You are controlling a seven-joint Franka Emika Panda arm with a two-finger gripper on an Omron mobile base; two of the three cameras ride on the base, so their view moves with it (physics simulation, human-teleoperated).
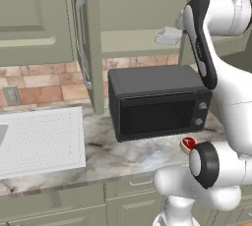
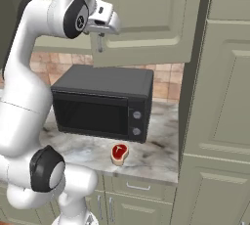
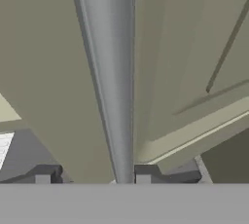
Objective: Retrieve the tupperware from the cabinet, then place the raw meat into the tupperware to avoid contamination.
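**Two fingertips astride a cabinet handle**

Two dark fingertips [image 3: 46, 174] rise at the bottom of the hand view, one on each side of a long silver bar handle [image 3: 109, 72] running up the middle of the frame; the pincer [image 3: 92, 175] stands open about the bar, and I cannot tell whether the tips touch it. In the right base view the pincer [image 2: 100, 40] sits in the upper left, at the front of the sage-green cabinet [image 2: 146, 18].

In the left base view the tupperware [image 1: 169, 35] rests on the cabinet's inner shelf, upper right of centre, pale grey and translucent, partly hidden behind the arm. One cabinet door [image 1: 91, 43] stands swung out toward the room, its handle along the edge.

The raw meat [image 2: 119, 153] lies low on the marbled bench [image 2: 156, 155], well below the pincer, just in front of the microwave [image 2: 102, 104]. It is a small flat steak, red with a tan rim and a pale mark. The black microwave stands between the shelf and the meat. At the left of the left base view a white ridged drainboard [image 1: 42, 139] lies on the bench, with a brick-coloured tile backsplash [image 1: 44, 80] behind it.
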